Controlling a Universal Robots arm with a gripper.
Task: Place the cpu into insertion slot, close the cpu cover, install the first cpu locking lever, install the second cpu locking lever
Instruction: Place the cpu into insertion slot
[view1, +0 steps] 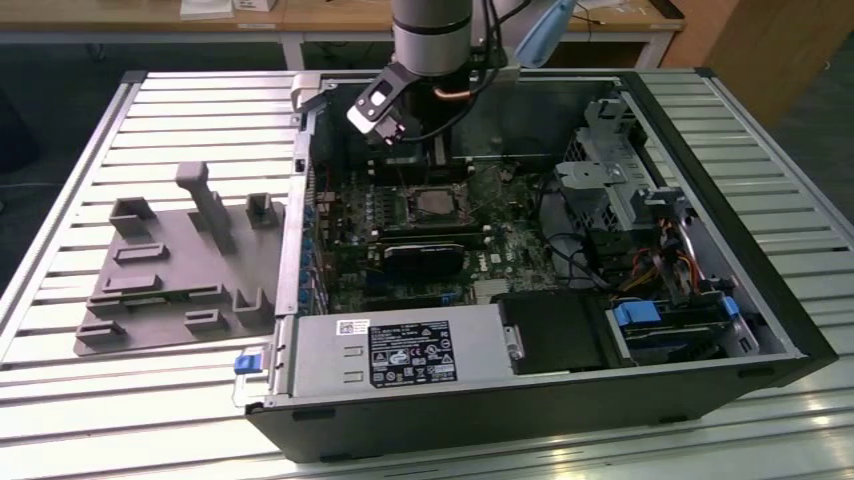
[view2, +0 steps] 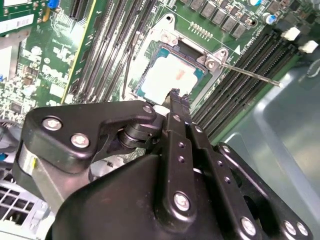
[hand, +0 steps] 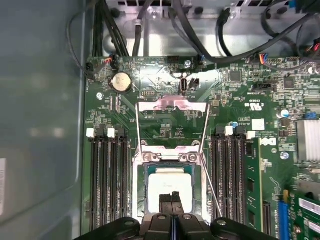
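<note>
Table (view1: 160, 400) of metal slats under open computer case (view1: 534, 415), wooden desk (view1: 334, 20) behind; hand (hand: 172, 196) narrow over cpu (hand: 162, 182).

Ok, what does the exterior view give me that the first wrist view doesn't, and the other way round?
Exterior view: the open computer case on the slatted table, a grey fixture tray at that view's left, and the labelled power supply.
First wrist view: the coin battery, a thin lever wire slanting beside the socket, and the tool, tips shut, at the chip's edge.
Both: the cpu lying in the insertion slot.
</note>
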